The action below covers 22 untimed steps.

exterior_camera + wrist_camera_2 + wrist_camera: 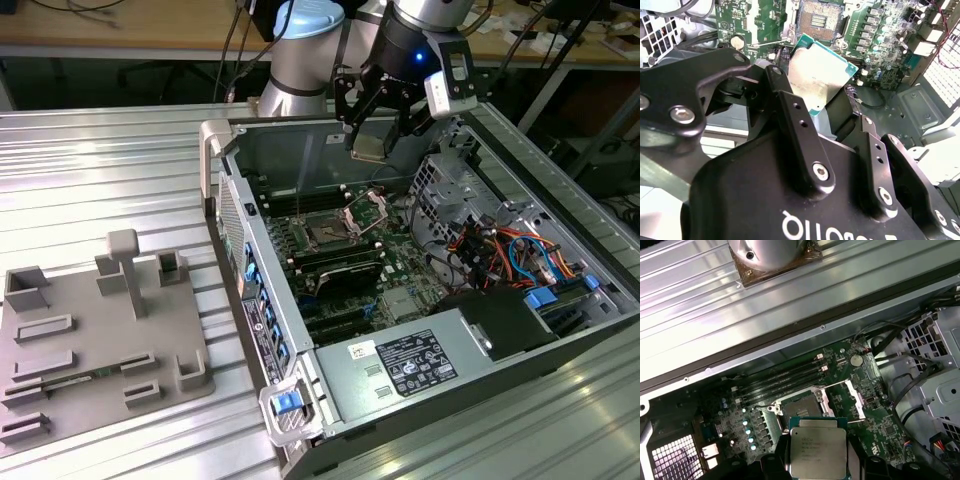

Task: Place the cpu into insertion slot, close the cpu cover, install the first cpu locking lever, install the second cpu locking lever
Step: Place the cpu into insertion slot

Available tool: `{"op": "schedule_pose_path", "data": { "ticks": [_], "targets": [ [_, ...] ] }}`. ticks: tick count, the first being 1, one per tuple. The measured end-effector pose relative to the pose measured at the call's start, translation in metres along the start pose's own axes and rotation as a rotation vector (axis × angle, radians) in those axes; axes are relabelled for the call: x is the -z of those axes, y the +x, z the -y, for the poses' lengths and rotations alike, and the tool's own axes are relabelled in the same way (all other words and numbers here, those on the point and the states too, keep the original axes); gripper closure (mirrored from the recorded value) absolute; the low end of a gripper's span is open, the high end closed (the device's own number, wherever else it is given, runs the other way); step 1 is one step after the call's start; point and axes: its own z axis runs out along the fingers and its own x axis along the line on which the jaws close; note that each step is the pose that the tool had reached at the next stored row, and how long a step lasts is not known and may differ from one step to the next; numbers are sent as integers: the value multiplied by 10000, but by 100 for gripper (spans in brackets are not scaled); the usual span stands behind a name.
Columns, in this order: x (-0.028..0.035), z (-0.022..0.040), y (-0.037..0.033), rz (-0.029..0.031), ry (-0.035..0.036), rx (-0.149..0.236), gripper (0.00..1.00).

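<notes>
My gripper (372,135) hangs over the open computer case, shut on the cpu (368,147), a flat silver-topped square held by its edges. Both wrist views show the cpu (817,75) (817,447) between the black fingers (790,115). Below it on the green board lies the insertion slot (325,232) (817,20) (799,408), uncovered, its dark pin field showing. The cpu cover (366,208) (858,400) is swung open and stands beside the slot. A thin wire locking lever (836,383) runs along the slot's edge.
Long black memory slots (335,262) lie beside the socket. A metal drive cage (450,190) and coloured cables (500,250) fill the case on the exterior view's right, with the power supply (420,360) in front. A grey fixture plate (90,340) rests on the ribbed table.
</notes>
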Motion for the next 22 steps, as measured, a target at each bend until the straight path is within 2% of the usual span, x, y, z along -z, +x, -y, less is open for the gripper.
{"op": "schedule_pose_path", "data": {
  "ticks": [13, 22],
  "targets": [
    [-1, 0, 0, 30, -7, -341, 45],
    [-2, 0, 0, 65, -14, -724, 45]
  ]
}}
